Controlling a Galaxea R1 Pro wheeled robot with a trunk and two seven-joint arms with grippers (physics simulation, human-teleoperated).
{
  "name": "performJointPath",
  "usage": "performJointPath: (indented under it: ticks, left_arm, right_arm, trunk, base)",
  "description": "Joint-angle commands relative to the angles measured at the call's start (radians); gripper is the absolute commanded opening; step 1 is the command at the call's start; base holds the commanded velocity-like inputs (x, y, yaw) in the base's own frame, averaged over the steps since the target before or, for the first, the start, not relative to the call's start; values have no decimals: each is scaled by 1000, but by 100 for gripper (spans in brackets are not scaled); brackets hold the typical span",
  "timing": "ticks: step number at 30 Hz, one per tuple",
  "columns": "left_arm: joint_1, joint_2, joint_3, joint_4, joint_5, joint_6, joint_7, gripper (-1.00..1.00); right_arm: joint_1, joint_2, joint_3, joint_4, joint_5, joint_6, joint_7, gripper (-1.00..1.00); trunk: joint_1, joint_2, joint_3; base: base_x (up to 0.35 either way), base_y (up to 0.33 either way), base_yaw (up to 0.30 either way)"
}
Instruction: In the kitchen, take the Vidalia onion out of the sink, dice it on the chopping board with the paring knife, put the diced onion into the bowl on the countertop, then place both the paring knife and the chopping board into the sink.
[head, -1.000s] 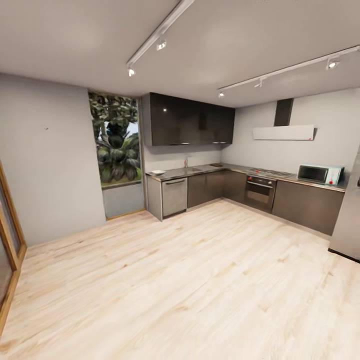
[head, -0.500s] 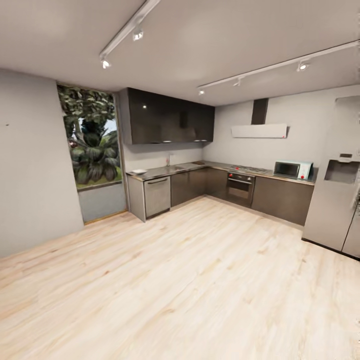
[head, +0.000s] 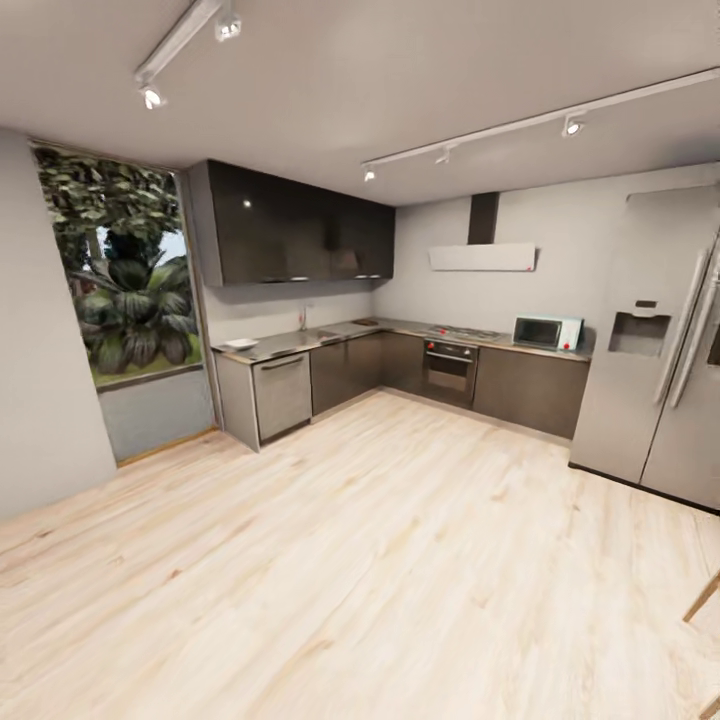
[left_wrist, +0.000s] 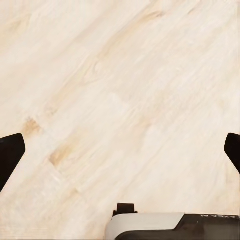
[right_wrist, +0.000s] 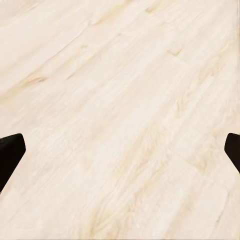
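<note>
Kitchen: across the room, well apart from the robot, in the far corner beside the window.
Countertop: grey top under dark upper cabinets.
Bowl: small white shape at the countertop's window end.
Sink: too far to make out clearly.
Fridge: at right.
Left jaws: spread wide, empty, over the wood floor.
Right jaws: spread wide, empty, over the floor.

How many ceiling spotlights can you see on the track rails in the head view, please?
5: two on the left rail, and three on the right rail. More may lie beyond the frame.
</note>
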Motion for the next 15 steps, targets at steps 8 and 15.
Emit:
performJointPath:
  ticks: [8, 15]
  left_arm:
    - [0, 0, 0, 1, 3, -2, 0, 100]
    - [0, 0, 0, 1, 3, -2, 0, 100]
  right_arm:
    - [-1, 0, 0, 1, 0, -3, -3, 100]
    - [-1, 0, 0, 1, 0, -3, -3, 100]
  trunk:
    - [1, -1, -9]
    - [1, -1, -16]
  base:
    - [320, 30, -228]
    - [326, 1, -227]
